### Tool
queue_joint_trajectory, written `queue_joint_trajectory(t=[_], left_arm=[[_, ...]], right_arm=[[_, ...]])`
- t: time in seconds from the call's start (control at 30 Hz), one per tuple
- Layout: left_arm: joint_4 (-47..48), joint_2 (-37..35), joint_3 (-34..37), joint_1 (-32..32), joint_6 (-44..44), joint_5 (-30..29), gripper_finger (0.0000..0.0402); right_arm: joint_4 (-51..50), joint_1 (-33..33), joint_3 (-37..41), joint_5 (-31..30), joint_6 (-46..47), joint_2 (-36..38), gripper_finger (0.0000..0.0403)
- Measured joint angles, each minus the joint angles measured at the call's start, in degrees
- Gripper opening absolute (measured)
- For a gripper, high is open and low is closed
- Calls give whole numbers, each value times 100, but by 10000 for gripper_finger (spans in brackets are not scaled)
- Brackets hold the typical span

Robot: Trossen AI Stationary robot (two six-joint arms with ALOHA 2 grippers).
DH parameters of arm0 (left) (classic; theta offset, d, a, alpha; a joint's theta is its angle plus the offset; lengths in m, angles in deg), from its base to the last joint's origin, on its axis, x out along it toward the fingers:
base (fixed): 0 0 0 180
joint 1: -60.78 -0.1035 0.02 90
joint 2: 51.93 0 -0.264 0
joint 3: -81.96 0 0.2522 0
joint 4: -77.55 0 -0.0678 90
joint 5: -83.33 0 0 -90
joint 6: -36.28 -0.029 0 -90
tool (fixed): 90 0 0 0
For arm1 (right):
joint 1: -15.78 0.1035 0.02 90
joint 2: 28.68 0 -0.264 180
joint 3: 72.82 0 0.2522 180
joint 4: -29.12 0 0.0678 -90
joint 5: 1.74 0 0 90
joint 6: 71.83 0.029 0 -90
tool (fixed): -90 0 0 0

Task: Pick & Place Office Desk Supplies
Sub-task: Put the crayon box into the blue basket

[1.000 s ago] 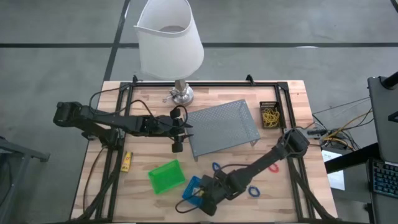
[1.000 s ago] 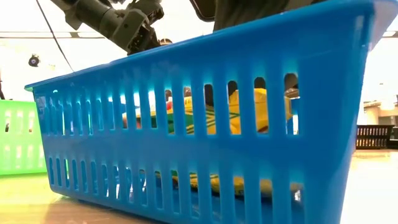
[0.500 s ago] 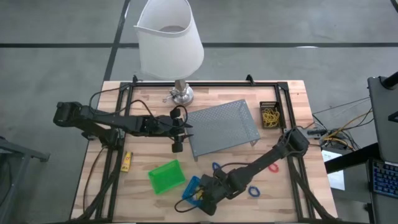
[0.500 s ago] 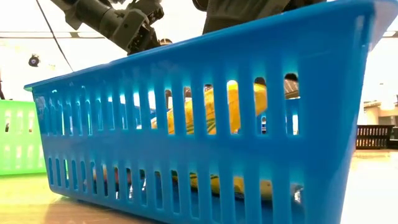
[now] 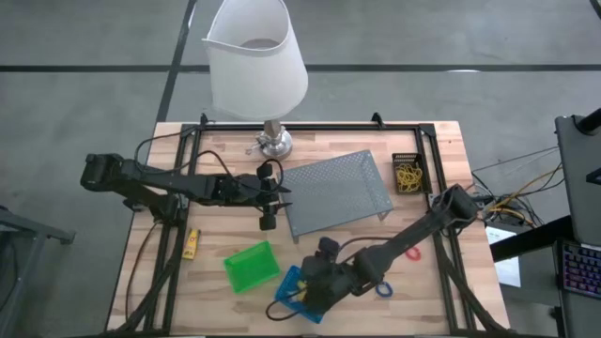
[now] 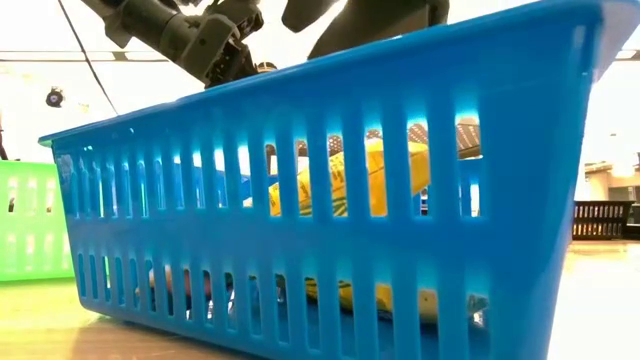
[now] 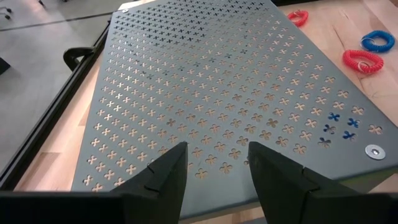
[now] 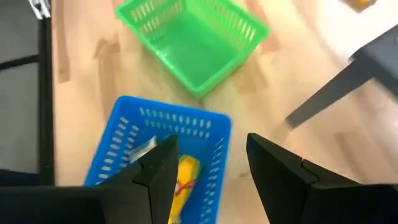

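Blue bin (image 8: 124, 140) w/ yellow sticks (image 8: 183, 174), green bin (image 8: 193, 40)

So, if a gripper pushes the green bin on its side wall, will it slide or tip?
The green bin is probably light: thin slotted plastic walls, and it looks empty. It would likely slide on the smooth wooden table rather than tip, since it sits low and wide. A push high on the wall may flex it.

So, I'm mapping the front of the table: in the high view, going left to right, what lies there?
Yellow stick → green bin → blue bin → blue loop → red loop.
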Motion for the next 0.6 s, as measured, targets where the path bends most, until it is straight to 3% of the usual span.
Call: queue_joint_trajectory(t=[0.37,0.6], left_arm=[[-1,0,0,1,-1,0,175],[2,0,0,0,-1,0,175]], right_arm=[[553,-55,293,-130,-1533,594,185],[1525,-172,1587,-420,-2163,1666,185]])
